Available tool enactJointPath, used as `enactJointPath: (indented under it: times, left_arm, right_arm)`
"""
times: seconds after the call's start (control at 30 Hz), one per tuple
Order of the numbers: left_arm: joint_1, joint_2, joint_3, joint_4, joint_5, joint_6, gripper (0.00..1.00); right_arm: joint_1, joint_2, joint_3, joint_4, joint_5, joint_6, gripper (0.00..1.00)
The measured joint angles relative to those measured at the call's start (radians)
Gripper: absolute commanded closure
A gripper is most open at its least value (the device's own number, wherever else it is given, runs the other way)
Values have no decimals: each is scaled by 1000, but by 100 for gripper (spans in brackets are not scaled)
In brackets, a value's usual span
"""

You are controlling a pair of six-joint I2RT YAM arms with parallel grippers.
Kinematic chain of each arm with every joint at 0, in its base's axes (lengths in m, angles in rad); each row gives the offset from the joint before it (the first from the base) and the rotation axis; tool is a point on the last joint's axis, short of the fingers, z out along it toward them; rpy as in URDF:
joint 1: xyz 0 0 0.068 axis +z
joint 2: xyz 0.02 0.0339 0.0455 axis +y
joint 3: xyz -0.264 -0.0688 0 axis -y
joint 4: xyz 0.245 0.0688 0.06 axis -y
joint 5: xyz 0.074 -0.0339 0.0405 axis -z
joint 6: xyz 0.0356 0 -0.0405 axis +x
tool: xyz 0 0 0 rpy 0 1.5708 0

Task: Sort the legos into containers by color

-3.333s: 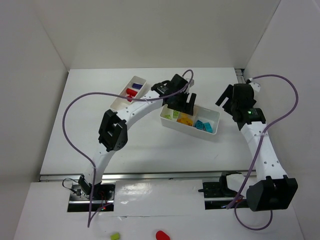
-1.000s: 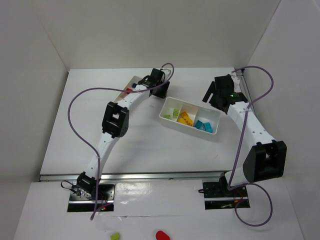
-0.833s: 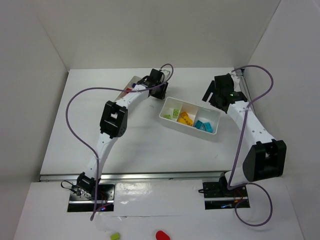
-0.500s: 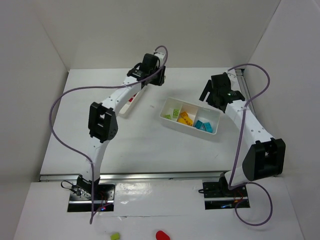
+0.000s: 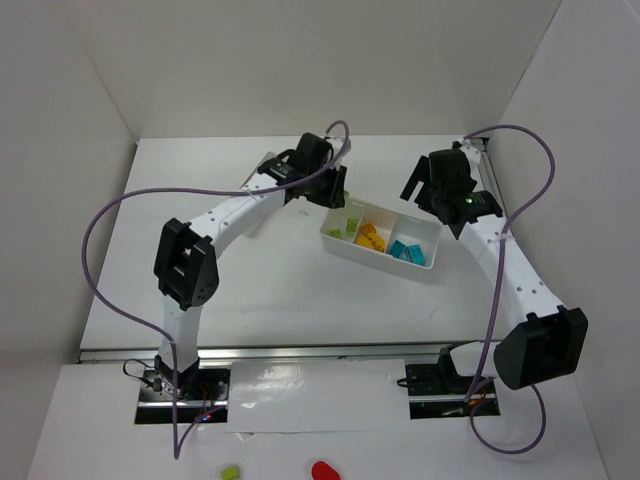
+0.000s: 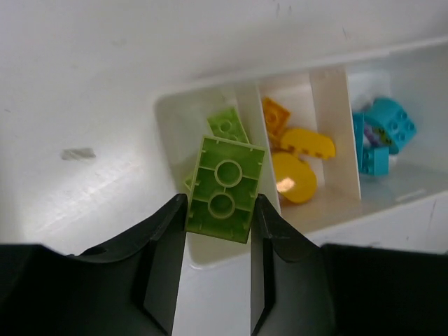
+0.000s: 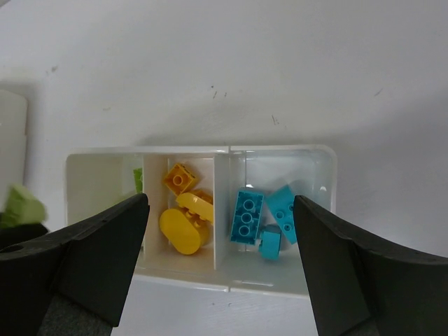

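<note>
My left gripper (image 6: 218, 206) is shut on a lime green brick (image 6: 225, 189), seen from its hollow underside. It hangs over the left end of the right container (image 5: 385, 262), above the compartment holding another green brick (image 6: 227, 124). The middle compartment has orange-yellow bricks (image 7: 182, 227) and the right one cyan bricks (image 7: 246, 215). My right gripper (image 7: 220, 203) stands open above the same container (image 7: 273, 149), holding nothing. In the top view the left gripper (image 5: 328, 188) is at the container's left end and the right gripper (image 5: 425, 185) behind its right end.
The second container (image 7: 10, 133) shows only as a white end at the left edge of the right wrist view; my left arm covers it from above. A green piece (image 5: 230, 470) and a red piece (image 5: 322, 468) lie on the near ledge.
The left gripper closed further, then rose from between the containers and moved to the right container's green end with the green brick. The right arm has shifted to the left.
</note>
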Motion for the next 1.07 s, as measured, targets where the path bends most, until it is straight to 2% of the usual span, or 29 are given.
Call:
enactJointPath:
  times: [0.03,0.1,0.17,0.37,0.53,0.7,0.87,0.97,1.07]
  left_arm:
    - [-15,3,-17,-10,8,-5,65]
    - [-43,16,-31,-27,18,-12,29]
    - [-59,48,6,-58,19,-24,12]
    - [-58,138,244,-177,-50,-32,7]
    - [-46,32,245,-213,-121,-41,7]
    - [-14,-198,114,-215,-153,-80,7]
    - [31,-495,-111,-187,-195,-90,7]
    - [36,-651,-265,-157,-216,-104,7]
    - [39,-729,-358,-135,-229,-114,7]
  right_arm:
    - [0,-9,-2,0,2,0,9]
    - [2,-32,-9,-3,9,1,9]
    - [2,-52,-14,-7,16,4,9]
    - [9,-121,-24,-24,52,18,8]
    - [11,-163,-24,-37,98,28,0]
    - [11,-147,7,-138,238,85,0]
    - [11,-72,76,-254,391,157,0]
    - [11,-50,81,-299,429,180,0]
    - [11,-50,80,-326,445,198,0]
